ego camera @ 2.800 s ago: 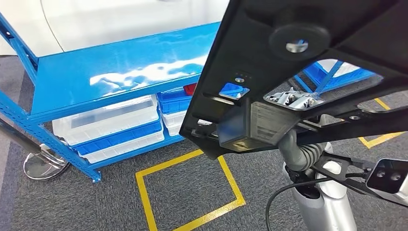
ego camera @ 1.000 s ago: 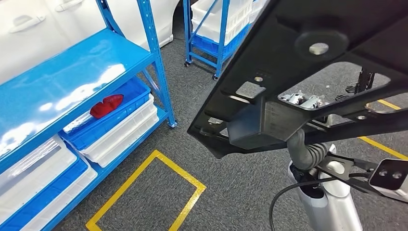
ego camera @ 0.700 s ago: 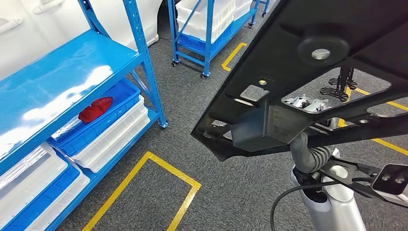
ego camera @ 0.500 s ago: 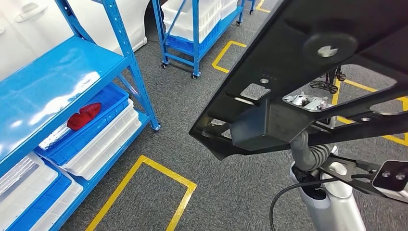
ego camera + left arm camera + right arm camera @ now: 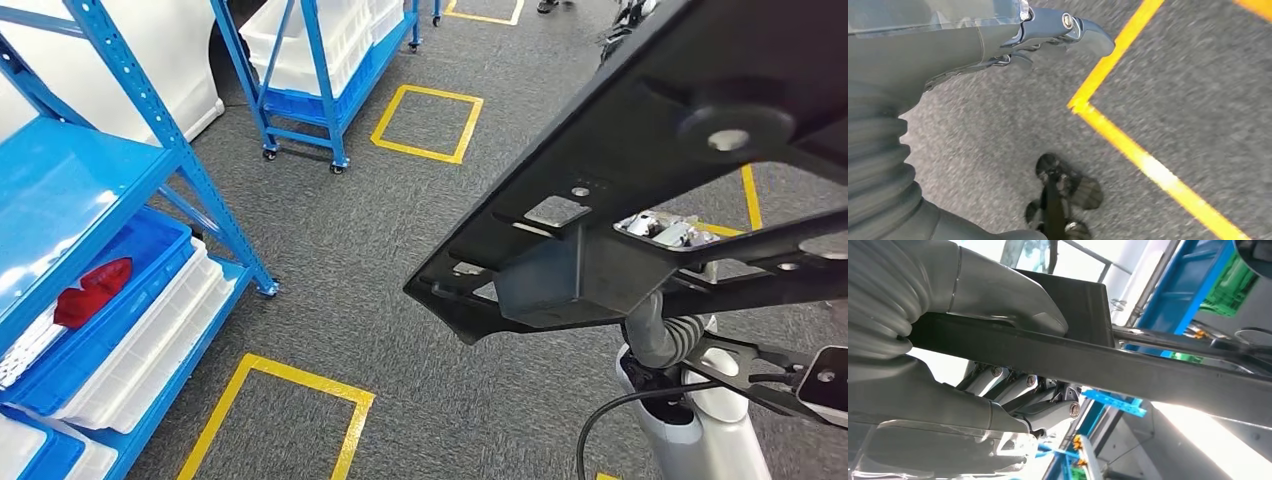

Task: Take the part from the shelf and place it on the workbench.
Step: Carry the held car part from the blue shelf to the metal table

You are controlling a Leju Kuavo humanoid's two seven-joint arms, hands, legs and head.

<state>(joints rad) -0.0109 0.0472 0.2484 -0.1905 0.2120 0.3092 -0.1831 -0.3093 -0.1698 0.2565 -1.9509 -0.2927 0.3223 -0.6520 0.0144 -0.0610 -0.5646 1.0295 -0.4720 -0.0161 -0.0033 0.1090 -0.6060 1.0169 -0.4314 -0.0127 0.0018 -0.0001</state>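
So the right hand [image 5: 998, 375] has the part [image 5: 650, 170] clamped: in the right wrist view the thick grey thumb [image 5: 1013, 305] lies along one side of a flat black bar of the part and the darker fingers [image 5: 1043, 400] curl in against the other side, so it's properly gripped, not just resting. In the head view the part is a big black panel with cutouts and a boxy block underneath, held up in the air over the grey carpet floor [image 5: 400, 250], off to the robot's right, with the silver right arm [image 5: 690, 420] coming up under it.

The left hand [image 5: 1013, 40] hangs down over the carpet next to a yellow floor line [image 5: 1128, 145]. Nothing is in it. The fingers look extended, but how far they're spread I honestly can't tell from that angle.

Containers: on the blue shelf [image 5: 70, 190] at the left, the lower level has a blue bin [image 5: 120, 310] sitting on a white bin [image 5: 150, 350], and there's a red item [image 5: 90, 290] lying inside the blue one. Further back there's a blue wheeled rack [image 5: 310, 100] carrying white bins [image 5: 330, 30]; what's in those I can't make out.
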